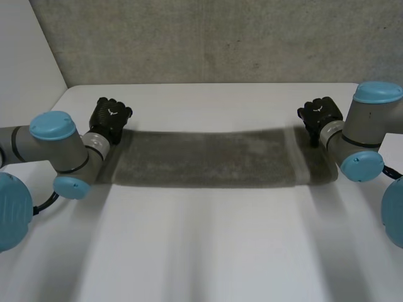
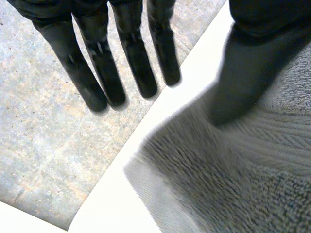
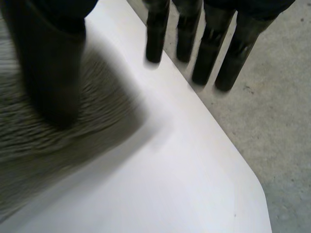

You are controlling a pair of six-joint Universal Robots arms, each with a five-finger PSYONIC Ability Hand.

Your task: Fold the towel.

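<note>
A grey towel (image 1: 208,158) lies flat as a long, narrow strip across the white table (image 1: 208,245), with a paler band near its right end. My left hand (image 1: 110,118) is at the towel's far left corner. In the left wrist view its fingers (image 2: 131,58) are straight and reach past the table's far edge, and its thumb (image 2: 243,82) stands over the towel (image 2: 233,174) corner. My right hand (image 1: 321,114) is at the far right corner. Its fingers (image 3: 209,43) are straight too, with the thumb (image 3: 53,73) over the towel (image 3: 29,145). Neither hand grips cloth.
Beyond the table's far edge (image 2: 165,102) lies grey concrete floor (image 1: 220,38). A rounded table corner (image 3: 252,189) is beside my right hand. Bare white tabletop stretches from the towel to the near edge.
</note>
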